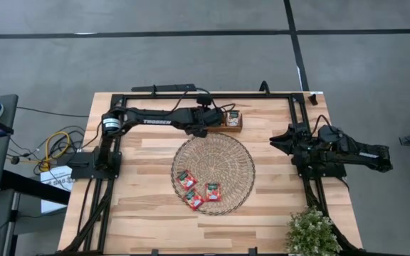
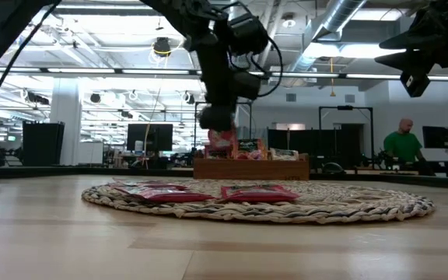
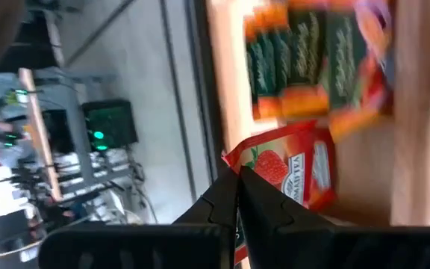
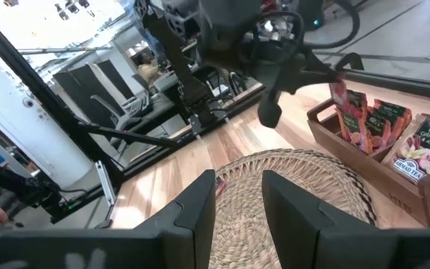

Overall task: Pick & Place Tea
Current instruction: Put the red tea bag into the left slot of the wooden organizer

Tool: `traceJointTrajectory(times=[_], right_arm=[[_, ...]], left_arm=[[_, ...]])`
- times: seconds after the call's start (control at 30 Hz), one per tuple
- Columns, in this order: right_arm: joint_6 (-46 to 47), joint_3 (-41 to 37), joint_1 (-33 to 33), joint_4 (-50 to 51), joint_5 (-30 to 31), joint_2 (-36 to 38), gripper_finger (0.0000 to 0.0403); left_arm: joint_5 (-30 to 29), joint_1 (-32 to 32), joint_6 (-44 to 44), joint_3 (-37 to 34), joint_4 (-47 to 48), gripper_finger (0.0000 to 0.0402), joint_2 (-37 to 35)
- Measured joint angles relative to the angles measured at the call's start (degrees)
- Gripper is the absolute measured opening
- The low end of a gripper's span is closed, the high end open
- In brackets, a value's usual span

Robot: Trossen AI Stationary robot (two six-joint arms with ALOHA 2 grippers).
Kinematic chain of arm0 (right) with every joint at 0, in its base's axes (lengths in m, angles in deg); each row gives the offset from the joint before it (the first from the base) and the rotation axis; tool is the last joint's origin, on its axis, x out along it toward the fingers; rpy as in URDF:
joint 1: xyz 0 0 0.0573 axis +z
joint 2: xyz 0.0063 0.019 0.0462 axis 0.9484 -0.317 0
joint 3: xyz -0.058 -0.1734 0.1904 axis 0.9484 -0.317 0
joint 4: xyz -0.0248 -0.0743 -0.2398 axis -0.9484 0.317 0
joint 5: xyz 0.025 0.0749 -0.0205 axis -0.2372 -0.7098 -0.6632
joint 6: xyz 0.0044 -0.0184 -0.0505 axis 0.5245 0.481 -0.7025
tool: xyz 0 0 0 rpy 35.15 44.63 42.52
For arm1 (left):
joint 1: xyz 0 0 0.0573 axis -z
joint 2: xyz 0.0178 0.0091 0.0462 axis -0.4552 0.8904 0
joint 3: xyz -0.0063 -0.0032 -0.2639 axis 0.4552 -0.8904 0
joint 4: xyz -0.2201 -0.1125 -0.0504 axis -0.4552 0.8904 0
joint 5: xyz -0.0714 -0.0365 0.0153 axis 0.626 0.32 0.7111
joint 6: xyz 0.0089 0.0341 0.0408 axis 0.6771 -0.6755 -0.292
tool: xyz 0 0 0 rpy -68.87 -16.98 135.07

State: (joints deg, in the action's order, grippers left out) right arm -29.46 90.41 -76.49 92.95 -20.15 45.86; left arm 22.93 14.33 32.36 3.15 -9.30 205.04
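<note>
Placing step, by the look of it. The left gripper (image 3: 237,175) is pinched tight on a red sachet (image 3: 293,164), fingers w/ no gap between them, holding it by one edge. It hangs over the wooden tray (image 1: 231,125) at the table's far side; in the low view the sachet dangles just above the tray's rim. Beyond the fingertips the tray already holds upright orange-and-green sachets (image 3: 304,56).

Three more red sachets (image 1: 197,189) lie flat on the woven mat (image 1: 219,153), well in front of the left gripper, nearer the table's front edge.

The right gripper (image 4: 239,196) waits at the table's right side, fingers apart, nothing in them.

Next move prob. needs: lower the sachet into a free slot, part the fingers, then back to the mat for the rest.
</note>
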Motion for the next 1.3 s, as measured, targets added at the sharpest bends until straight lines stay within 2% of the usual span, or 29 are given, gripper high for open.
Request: traceJointTrajectory(times=[0.23, 0.4, 0.77, 1.3], right_arm=[[-0.4, 0.0, 0.0, 0.0, 0.0, 0.0, 0.0103], [-0.4, 0.0, 0.0, 0.1, 0.0, 0.0, 0.0103], [-0.4, 0.0, 0.0, 0.1, 0.0, -0.1, 0.0103], [-0.4, 0.0, 0.0, 0.1, 0.0, -0.1, 0.0103]], left_arm=[[-1.3, -0.1, 0.2, 0.0, -0.2, 0.0002, 1.2], [0.9, -0.1, 3.0, 0.0, -0.3, 0.0002, 1.4], [-2.8, -0.2, 3.2, 0.0, 0.2, 0.0002, 4.8], [-2.5, -0.2, 5.8, 0.0, 0.0, 0.0002, 5.0]])
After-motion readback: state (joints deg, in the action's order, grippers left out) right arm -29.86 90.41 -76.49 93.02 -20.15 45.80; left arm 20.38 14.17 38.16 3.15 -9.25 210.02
